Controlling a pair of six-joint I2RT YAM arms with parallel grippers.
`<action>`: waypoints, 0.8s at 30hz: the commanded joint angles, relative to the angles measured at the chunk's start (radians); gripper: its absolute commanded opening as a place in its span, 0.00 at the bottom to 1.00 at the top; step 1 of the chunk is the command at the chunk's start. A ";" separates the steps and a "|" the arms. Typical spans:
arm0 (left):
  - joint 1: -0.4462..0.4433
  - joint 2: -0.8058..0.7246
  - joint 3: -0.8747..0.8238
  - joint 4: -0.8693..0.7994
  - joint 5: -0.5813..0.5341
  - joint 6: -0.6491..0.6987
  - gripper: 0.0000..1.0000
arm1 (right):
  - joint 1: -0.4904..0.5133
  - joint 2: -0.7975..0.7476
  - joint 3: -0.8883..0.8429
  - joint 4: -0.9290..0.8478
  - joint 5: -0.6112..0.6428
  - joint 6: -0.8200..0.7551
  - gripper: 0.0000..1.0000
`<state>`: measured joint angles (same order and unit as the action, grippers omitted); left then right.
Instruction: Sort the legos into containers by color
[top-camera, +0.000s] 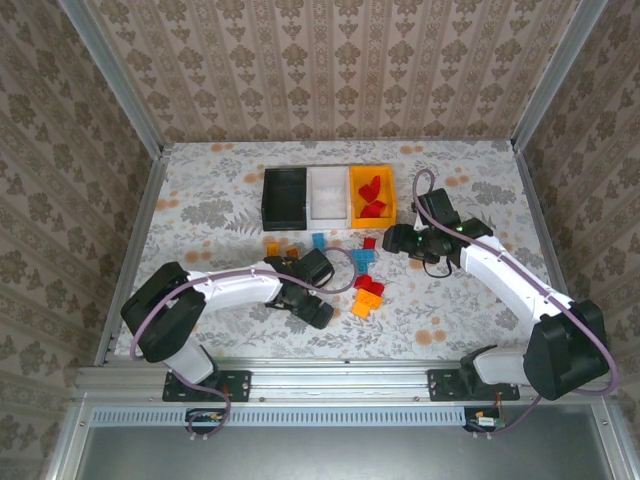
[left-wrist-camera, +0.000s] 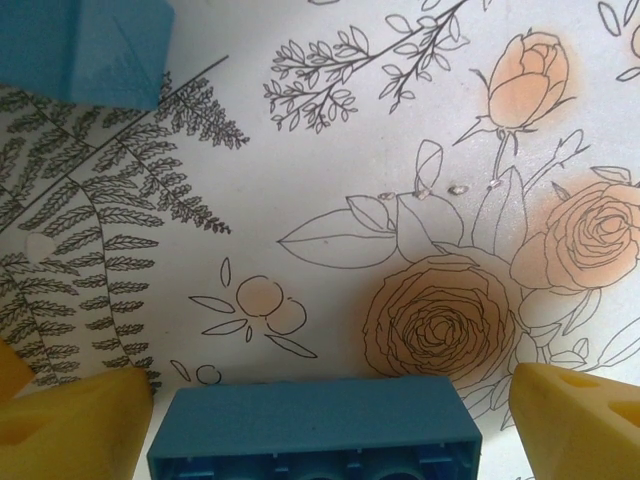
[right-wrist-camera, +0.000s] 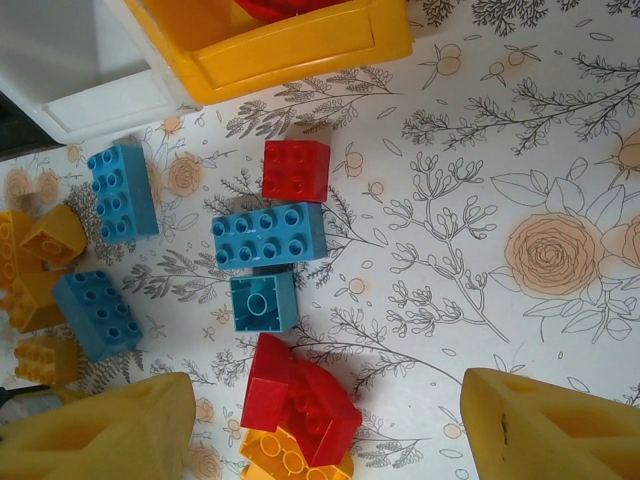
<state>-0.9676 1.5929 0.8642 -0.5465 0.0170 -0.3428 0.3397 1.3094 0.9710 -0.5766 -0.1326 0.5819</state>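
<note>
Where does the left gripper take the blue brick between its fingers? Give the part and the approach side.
Take the blue brick by its two short ends, coming down from above. It lies lengthwise between the left gripper's open fingers, with a flat end facing each.

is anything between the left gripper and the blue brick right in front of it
Nothing visible does. In the left wrist view the blue brick lies on the tablecloth right between the left gripper and its open yellow fingers, with a thin gap on each side. The other blue brick sits away at the top left corner.
</note>
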 joint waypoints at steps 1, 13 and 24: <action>-0.006 0.010 -0.010 -0.021 0.000 -0.001 0.89 | 0.007 0.011 -0.017 0.018 -0.004 0.019 0.72; -0.005 0.013 0.022 -0.036 0.005 -0.008 0.62 | 0.015 0.008 -0.024 0.018 0.008 0.017 0.73; 0.087 -0.085 0.076 -0.051 0.055 0.004 0.60 | 0.016 0.008 -0.031 0.024 0.008 0.014 0.73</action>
<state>-0.9283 1.5650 0.8890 -0.5770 0.0334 -0.3435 0.3496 1.3109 0.9531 -0.5632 -0.1322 0.5846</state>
